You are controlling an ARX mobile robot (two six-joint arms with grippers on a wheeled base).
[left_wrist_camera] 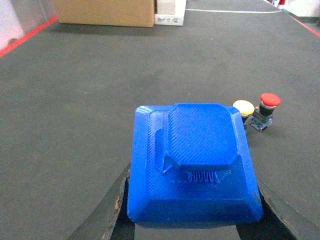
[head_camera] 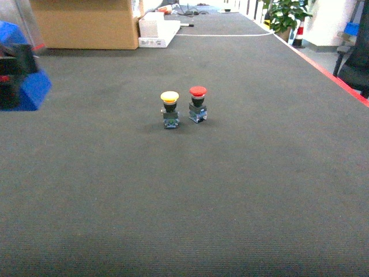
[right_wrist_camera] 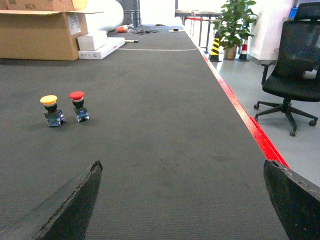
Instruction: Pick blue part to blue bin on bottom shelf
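The blue part (left_wrist_camera: 192, 162) is already lifted, clamped in the left gripper (left_wrist_camera: 192, 220) above the floor's left edge. No blue bin or shelf shows, so delivery remains. The left wrist view reveals the part's stepped top; the head view blurs it. The right gripper (right_wrist_camera: 182, 200) hangs open and empty.

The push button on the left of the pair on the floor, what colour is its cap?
Yellow; the push button shows it best in the head view.
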